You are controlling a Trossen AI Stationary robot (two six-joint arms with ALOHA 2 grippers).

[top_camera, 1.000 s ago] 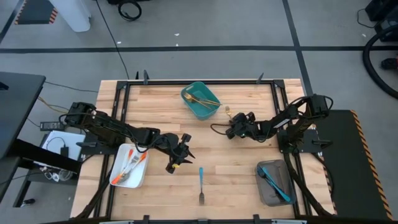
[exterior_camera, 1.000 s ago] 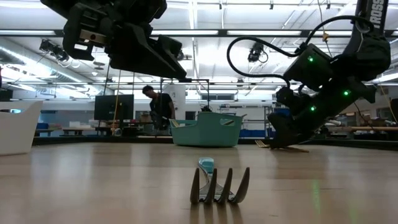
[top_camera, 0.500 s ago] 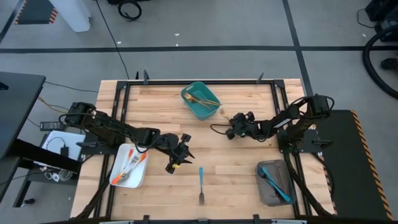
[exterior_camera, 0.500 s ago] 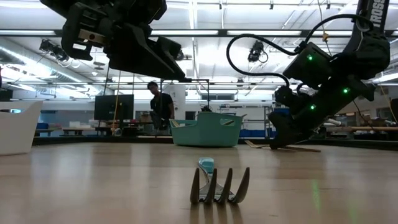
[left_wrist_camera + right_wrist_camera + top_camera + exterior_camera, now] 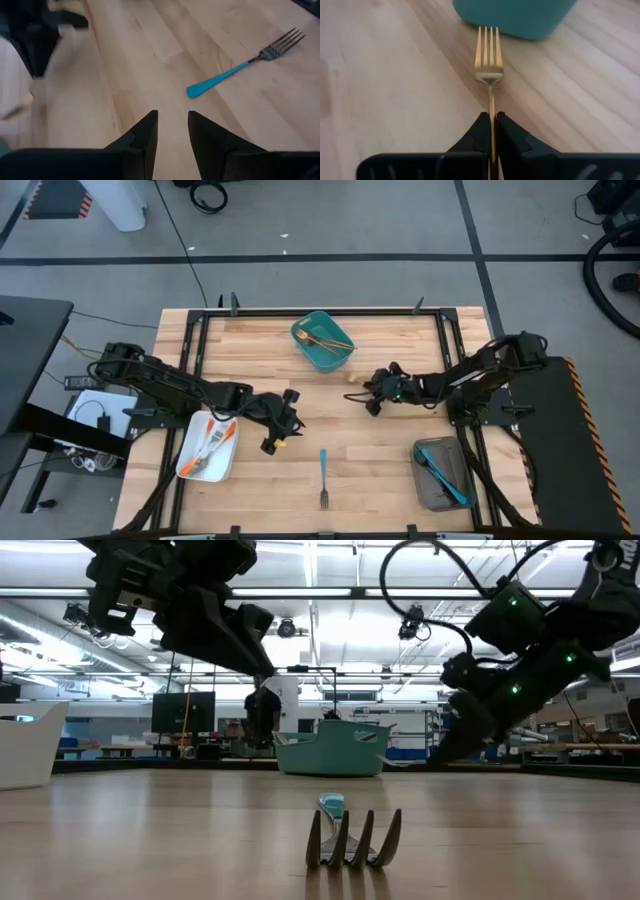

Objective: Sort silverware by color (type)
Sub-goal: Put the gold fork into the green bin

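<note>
**Right jaws grasp gold fork beside bin**

Right gripper (image 5: 490,131) jaws clenched on gold fork (image 5: 489,60), tines pointing at teal bin (image 5: 322,341), just short of its near wall. Left gripper (image 5: 172,131) jaws parted, empty, above bare bench (image 5: 390,460). Blue-handled fork (image 5: 323,476) lies alone near front edge, open wood all round.

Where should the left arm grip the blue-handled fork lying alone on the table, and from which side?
Grip the blue-handled fork mid-handle, coming straight down with fingers across its narrow width: it lies flat, nothing around it, handle toward the teal bin, tines toward the table's near edge.
</note>
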